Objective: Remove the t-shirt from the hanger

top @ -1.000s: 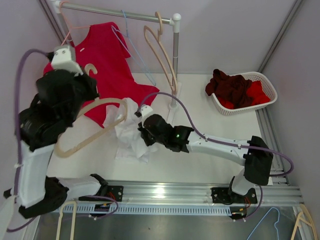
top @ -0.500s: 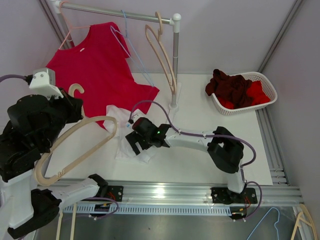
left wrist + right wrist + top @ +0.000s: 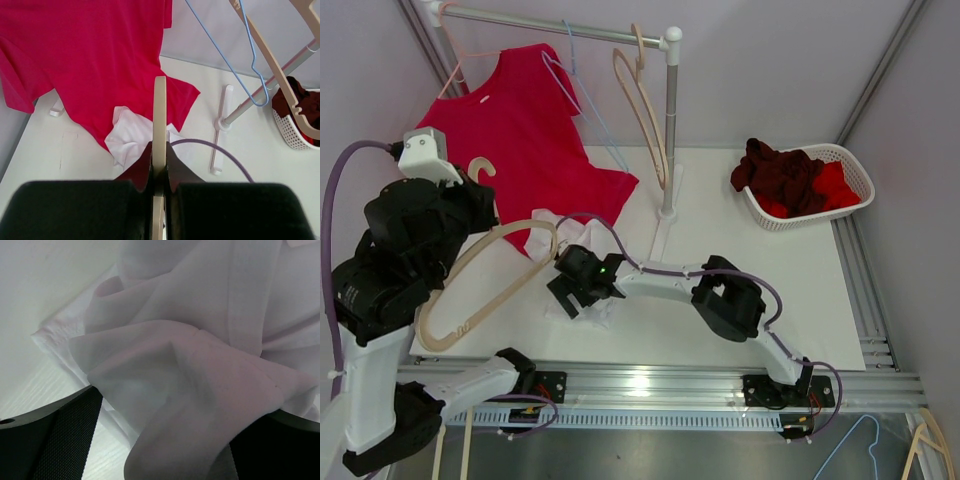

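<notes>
Since a second ago the right arm has swung left; its right fingers (image 3: 562, 292) spread wide over the crumpled white t-shirt (image 3: 555, 222) on the counter (image 3: 740, 230). A white plastic basket (image 3: 848, 165) holds dark and bright red clothes (image 3: 782, 175). From the left wrist, the left fingers (image 3: 141, 170) clamp the bare beige wooden hanger (image 3: 159, 110), and the basket is cut off. From the right wrist, blurred white cloth fills the frame.

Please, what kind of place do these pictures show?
Probably a robot test cell for laundry work: a clothes rail with hangers and a red t-shirt, a white basket of clothes, plain walls around the table.
</notes>
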